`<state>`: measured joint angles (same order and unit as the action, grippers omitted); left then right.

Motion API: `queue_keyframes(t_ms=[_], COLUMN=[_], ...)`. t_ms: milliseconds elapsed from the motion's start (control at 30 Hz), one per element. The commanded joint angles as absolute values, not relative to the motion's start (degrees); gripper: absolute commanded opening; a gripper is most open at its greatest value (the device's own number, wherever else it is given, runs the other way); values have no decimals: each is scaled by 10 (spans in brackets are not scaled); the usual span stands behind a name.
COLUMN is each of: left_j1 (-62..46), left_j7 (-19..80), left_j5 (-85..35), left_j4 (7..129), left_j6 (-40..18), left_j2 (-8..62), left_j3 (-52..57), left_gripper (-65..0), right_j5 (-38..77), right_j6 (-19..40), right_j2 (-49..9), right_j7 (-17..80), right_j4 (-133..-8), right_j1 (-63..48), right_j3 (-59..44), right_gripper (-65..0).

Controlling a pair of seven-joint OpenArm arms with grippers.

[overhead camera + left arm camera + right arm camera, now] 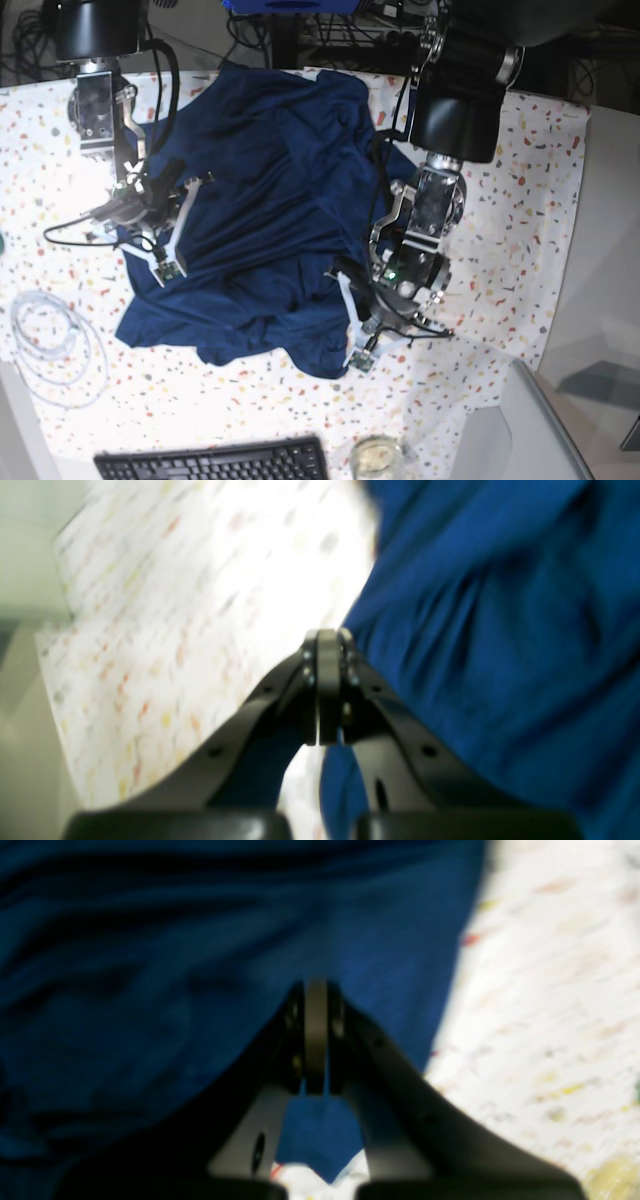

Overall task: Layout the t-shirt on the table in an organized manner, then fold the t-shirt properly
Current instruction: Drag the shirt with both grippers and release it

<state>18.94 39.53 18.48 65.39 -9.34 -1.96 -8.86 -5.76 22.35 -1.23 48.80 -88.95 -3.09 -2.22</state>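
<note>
A: What sits at the left of the base view?

B: A coil of white cable [52,340] lies at the lower left on the surface [540,200], a white cloth flecked red, orange and yellow. Just right of it, the right hand [150,250] is clenched on the left edge of the t-shirt [260,200]; in its wrist view navy cloth shows between the closed jaws.

A: And the shirt?

B: It lies crumpled across the middle of the frame, rumpled into folds, not yet spread. It looks soft, light and limp, likely to sag and drag; hems or shoulders seem the best places to hold.

A: Further right?

B: The left hand [375,325] is clenched on the shirt's lower right edge. A black keyboard [215,462] and a small glass [377,457] sit along the bottom edge; cables and equipment crowd the top.
</note>
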Motion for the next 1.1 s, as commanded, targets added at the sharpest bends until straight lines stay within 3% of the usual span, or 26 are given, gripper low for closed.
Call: queue_keyframes(t_ms=[0, 167, 300, 567, 700, 900, 1067], left_j1=[220, 271, 247, 98, 38, -19, -73], left_j7=[371, 284, 269, 328, 368, 426, 431], left_j5=[191, 240, 273, 287, 287, 287, 285], left_j4=[618, 434, 423, 627, 742, 909, 1009], left_j6=[-93, -91, -91, -91, -91, -91, -95], left_j2=[-25, -34, -29, 20, 20, 19, 18], left_j3=[-87, -87, -82, -80, -80, -60, 66], left_gripper=[-650, -650, -650, -650, -650, -650, -650], right_j5=[-62, -63, -63, -63, -64, -64, -62], right_j6=[220, 218, 218, 218, 218, 219, 219], right_j2=[-14, -10, -40, -122, -138, -152, -148], right_j7=[478, 474, 426, 334, 298, 297, 343], right_j4=[-897, -829, -716, -447, -373, -409, -643], right_j1=[-30, -34, 10, 190, 267, 298, 199], right_j3=[-27, -33, -74, -87, -87, -87, -92], right_gripper=[-650, -650, -650, -650, -650, -650, -650])
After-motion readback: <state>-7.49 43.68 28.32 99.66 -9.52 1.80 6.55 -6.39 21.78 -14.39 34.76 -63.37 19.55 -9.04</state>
